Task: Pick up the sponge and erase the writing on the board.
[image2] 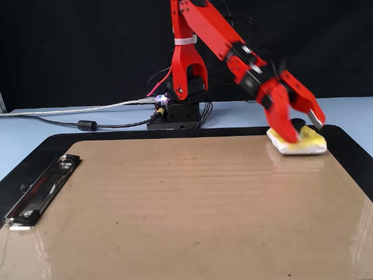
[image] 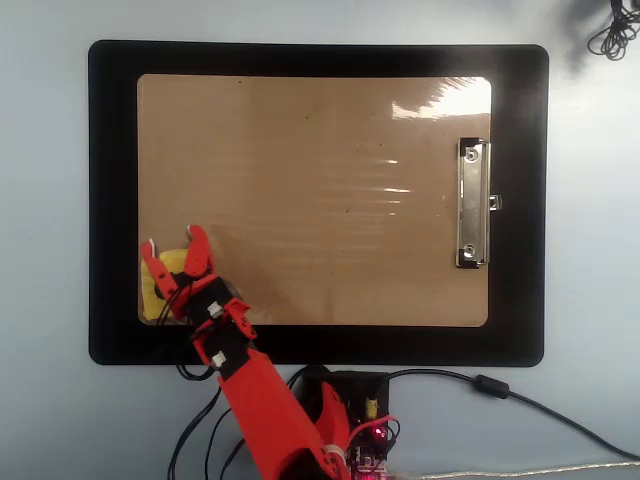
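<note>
Red gripper [image2: 307, 130], jaws spread, straddles the yellow sponge [image2: 303, 143] at the board's [image: 320, 200] eight-o'clock corner in the overhead view. It looks soft and light; its black knob seems the best hold.

Overhead view: sponge [image: 160, 283] sits on the board's [image: 320, 200] lower-left corner, clip [image: 472, 203] over on the right, mat [image: 110, 200] under it all.

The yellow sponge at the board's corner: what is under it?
The small yellow sponge lies on the corner of the brown glossy clipboard, near the black mat. The open red gripper straddles it. Any writing beneath is hidden.
</note>
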